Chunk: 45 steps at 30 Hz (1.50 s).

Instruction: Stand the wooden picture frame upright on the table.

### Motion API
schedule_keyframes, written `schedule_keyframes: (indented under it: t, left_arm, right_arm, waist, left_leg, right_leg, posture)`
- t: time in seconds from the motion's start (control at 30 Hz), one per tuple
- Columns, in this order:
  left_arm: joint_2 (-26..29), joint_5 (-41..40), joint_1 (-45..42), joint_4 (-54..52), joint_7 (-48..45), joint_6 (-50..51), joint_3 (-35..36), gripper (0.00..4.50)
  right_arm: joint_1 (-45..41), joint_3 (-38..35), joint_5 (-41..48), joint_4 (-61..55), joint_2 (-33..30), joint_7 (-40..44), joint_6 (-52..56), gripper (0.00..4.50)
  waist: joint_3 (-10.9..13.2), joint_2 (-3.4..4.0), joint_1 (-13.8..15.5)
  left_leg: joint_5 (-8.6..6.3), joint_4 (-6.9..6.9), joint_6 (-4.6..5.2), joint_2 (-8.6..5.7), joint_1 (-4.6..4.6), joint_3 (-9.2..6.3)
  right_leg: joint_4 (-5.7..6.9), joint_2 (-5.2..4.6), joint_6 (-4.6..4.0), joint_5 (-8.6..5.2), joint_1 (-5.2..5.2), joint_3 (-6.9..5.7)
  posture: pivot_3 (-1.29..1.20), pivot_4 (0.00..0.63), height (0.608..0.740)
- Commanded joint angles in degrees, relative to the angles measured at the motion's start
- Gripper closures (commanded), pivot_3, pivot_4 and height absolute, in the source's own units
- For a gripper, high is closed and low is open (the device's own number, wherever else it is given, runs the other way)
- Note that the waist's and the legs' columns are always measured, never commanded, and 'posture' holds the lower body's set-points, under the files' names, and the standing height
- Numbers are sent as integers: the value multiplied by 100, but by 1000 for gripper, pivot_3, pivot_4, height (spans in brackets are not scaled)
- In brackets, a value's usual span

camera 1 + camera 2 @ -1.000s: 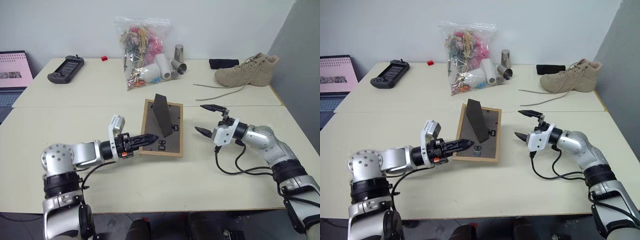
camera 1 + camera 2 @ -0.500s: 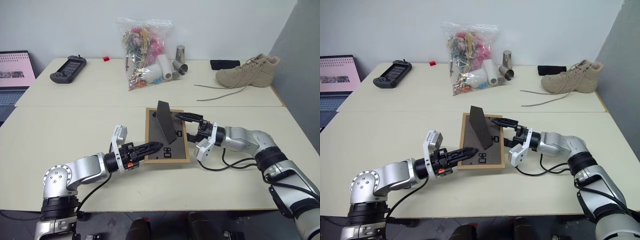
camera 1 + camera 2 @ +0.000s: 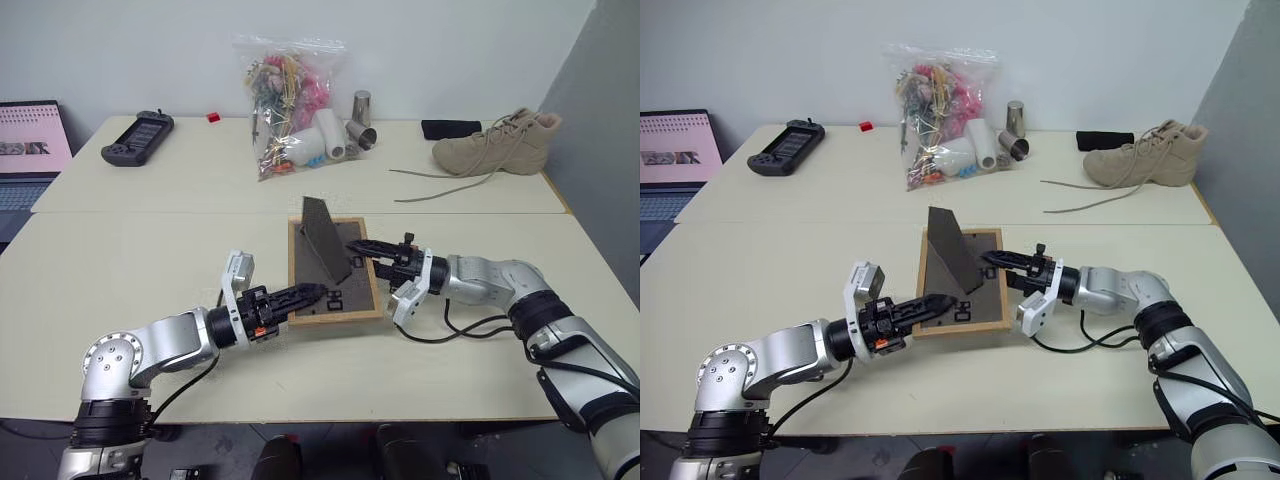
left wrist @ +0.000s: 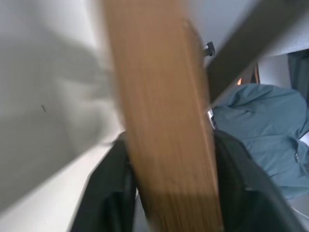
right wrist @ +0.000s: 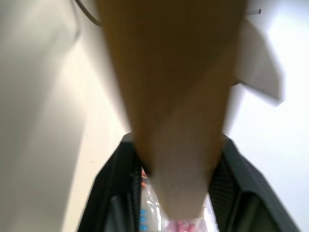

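- The picture frame (image 3: 335,275) is held above the middle of the surface (image 3: 130,260), back side up, with its dark stand flap (image 3: 325,238) already folded out and sticking upward.
- The left pincer (image 3: 298,294) has its two fingers on either side of the frame's near-left edge; in the left wrist view the wood runs between them, so it looks pinched on that rim, though how firmly I cannot tell.
- The right pincer (image 3: 368,250) reaches in from the right, and its fingers straddle the frame's right rim, the upper one lying over the dark back; the right wrist view shows wood between the fingers.
- Risk: both holds are on thin edges. If one pincer lets go or slips while the frame is tipped up, the frame may drop flat again or twist out of the other hold.
- Risk: the right pincer's upper finger sits near the flap. If it pushes the flap while lifting, the flap could fold shut, and the frame would have nothing to lean on.
- Risk: the two arms pull from opposite sides. Uneven lifting could twist the frame in the air instead of turning it upright.
- Risk: if the frame is set down too steep or with the flap off the surface, it may fall over forward.
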Motion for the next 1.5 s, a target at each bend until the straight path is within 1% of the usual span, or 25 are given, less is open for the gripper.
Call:
schedule_keyframes:
  t: [0.03, 0.13, 0.17, 0.2, 0.27, 0.33, 0.37, 0.47, 0.57, 0.63, 0.7, 0.73, 0.77, 0.8, 0.83, 0.87, 0.9, 0.97, 1.03, 1.1, 1.23, 1.33, 1.5]
  left_arm:
    - [245, -7, -25, -65, -133, 8, 59, 1407]
    - [510, -7, -99, 118, -206, -7, 306, 622]
    - [662, -7, -113, 157, -230, -17, 396, 518]
    - [776, -7, -134, 230, -242, -24, 494, 142]
    - [1095, -7, -180, 334, -249, -76, 655, 0]
    - [1391, -7, -280, 441, -202, -184, 775, 0]
    - [1571, 257, -356, 351, -326, -186, 815, 0]
    - [2124, 1906, -469, -490, -1014, -354, 630, 0]
    - [2248, 3365, -464, -1271, -1464, -1015, 271, 0]
    - [2189, 3987, -416, -1601, -1730, -1347, 162, 0]
    - [2216, 4736, -336, -1844, -1928, -1730, -41, 0]
    - [2226, 5023, -301, -1910, -2033, -1857, -115, 0]
    - [2179, 5459, -282, -1902, -2050, -2172, -130, 0]
    - [2120, 5757, -271, -1877, -2075, -2384, -115, 0]
    - [2088, 6080, -252, -1880, -2137, -2657, -77, 0]
    - [2056, 6315, -236, -1886, -2204, -2842, -50, 0]
    - [1998, 6380, -225, -1899, -2236, -2885, -1, 0]
    - [1842, 6429, -203, -1950, -2280, -2913, 64, 0]
    - [1764, 6688, -74, -2273, -2427, -3054, -156, 0]
    - [1628, 6717, 20, -2524, -2567, -3087, -249, 0]
    - [1533, 6710, 142, -2647, -2838, -2973, -200, 0]
    - [1511, 6805, 175, -2622, -2949, -2928, -216, 0]
    - [1327, 6953, 148, -2431, -2999, -2949, -216, 0]
  right_arm:
    - [-96, -191, 297, -184, -133, -226, -136, 3188]
    - [-38, -228, 466, -177, -235, -145, -244, 3188]
    - [-24, -241, 573, -132, -269, -92, -292, 3188]
    - [-15, -247, 665, -97, -302, -40, -330, 3189]
    - [-11, -246, 821, -14, -380, 94, -344, 3189]
    - [-23, -233, 956, 88, -457, 227, -370, 3189]
    - [-31, -239, 1201, 243, -450, 439, -337, 3189]
    - [-85, -227, 2509, 733, -281, 1615, -163, 3189]
    - [-90, -288, 3957, 676, -41, 2953, 301, 3189]
    - [-36, -424, 4876, 459, 143, 3909, 933, 3189]
    - [-2, -615, 5773, 165, 350, 4905, 1810, 3189]
    - [13, -697, 6076, 35, 415, 5280, 2170, 3189]
    - [-26, -860, 6588, -105, 576, 5826, 3043, 3189]
    - [-50, -981, 6914, -216, 677, 6185, 3664, 3189]
    - [-107, -1098, 7317, -365, 756, 6621, 4646, 3189]
    - [-138, -1192, 7568, -498, 801, 6916, 5350, 3189]
    - [-197, -1305, 7814, -593, 831, 7114, 5999, 3189]
    - [-267, -1482, 8101, -769, 858, 7404, 6931, 3189]
    - [-443, -1618, 8506, -775, 871, 7895, 8225, 3189]
    - [-614, -1650, 8493, -492, 895, 8263, 8791, 3189]
    - [-837, -1759, 8245, 6, 961, 8595, 9041, 3189]
    - [-1051, -1789, 8032, 548, 1035, 8782, 9088, 3189]
    - [-1151, -1893, 7715, 1152, 1231, 8743, 8782, 3189]
  waist:
    - [0, 0, -1]
    - [0, 0, -2]
    - [0, 0, -3]
    - [0, 0, -7]
    - [0, 0, -15]
    - [0, 0, -19]
    - [0, 0, -18]
    - [1, -3, -38]
    - [1, -1, -46]
    - [1, -2, -44]
    - [2, -1, -50]
    - [2, -1, -49]
    - [2, -1, -46]
    - [2, -1, -45]
    - [2, -1, -39]
    - [2, -1, -29]
    - [3, 1, -16]
    - [3, 2, 19]
    - [7, 7, 51]
    - [8, 9, 63]
    - [8, 9, 85]
    - [8, 9, 86]
    - [8, 9, 79]
  left_leg:
    - [0, 0, 1, 0, 0, -1]
    - [-3, 0, 5, 1, 0, -1]
    - [-4, 0, 7, 0, 0, -1]
    - [-7, 0, 13, 1, 0, -1]
    - [-9, 0, 17, 1, 1, -2]
    - [-10, 0, 18, 1, 0, -4]
    - [-10, 0, 18, 1, 0, -4]
    - [-10, -1, 18, 1, -3, -4]
    - [-7, -4, 13, 1, -2, 0]
    - [-1, -6, 2, 6, -3, 0]
    - [1, -6, -2, 10, -3, 0]
    - [1, -6, -2, 13, -3, 0]
    - [1, -7, -1, 14, -3, -1]
    - [-1, -7, 2, 13, -3, -1]
    - [-5, -7, 8, 14, -3, -1]
    - [-8, -7, 14, 14, -3, -2]
    - [-10, -6, 17, 13, -4, -3]
    - [-10, -6, 18, 11, -6, -2]
    - [-11, -6, 19, 11, -10, -1]
    - [-11, -7, 20, 10, -14, 2]
    - [-12, -9, 21, 12, -14, 2]
    - [-12, -9, 21, 11, -15, 3]
    - [-12, -11, 21, 13, -18, 3]
  right_leg:
    - [0, 0, 0, 0, 0, -1]
    - [0, 1, 0, 0, 0, -1]
    - [1, 0, 0, 0, 0, -1]
    - [0, 1, 0, 0, 0, -1]
    - [0, 1, -1, -1, 0, -1]
    - [0, 2, -2, -1, 0, -3]
    - [0, 1, -2, -1, 0, -3]
    - [-7, 1, -2, -1, 1, -6]
    - [-14, 0, -3, -1, 6, -3]
    - [-16, 0, -3, -1, 6, -5]
    - [-16, 3, -3, -1, 6, -6]
    - [-16, 5, -3, -1, 6, -7]
    - [-16, 6, -3, -1, 6, -8]
    - [-15, 6, -3, -1, 6, -9]
    - [-15, 6, -3, -1, 6, -9]
    - [-15, 6, -3, -1, 6, -11]
    - [-15, 5, -3, -1, 5, -12]
    - [-16, 5, -3, -1, 4, -12]
    - [-18, 5, -3, -1, -1, -12]
    - [-22, 5, -3, -1, -4, -10]
    - [-28, 8, -3, -1, -5, -12]
    - [-33, 8, -2, -1, -3, -11]
    - [-36, 9, -2, -1, -5, -12]
  posture:
    - [0, 150, 740]
    - [0, 150, 740]
    - [0, 150, 740]
    - [0, 150, 740]
    - [0, 150, 740]
    - [0, 150, 740]
    - [0, 150, 740]
    - [0, 150, 740]
    - [0, 150, 740]
    - [0, 150, 740]
    - [0, 150, 740]
    - [0, 150, 740]
    - [0, 150, 740]
    - [0, 150, 740]
    - [0, 150, 740]
    - [0, 150, 740]
    - [0, 150, 740]
    - [0, 150, 740]
    - [0, 150, 740]
    - [0, 150, 740]
    - [0, 150, 740]
    - [0, 150, 740]
    - [0, 150, 740]
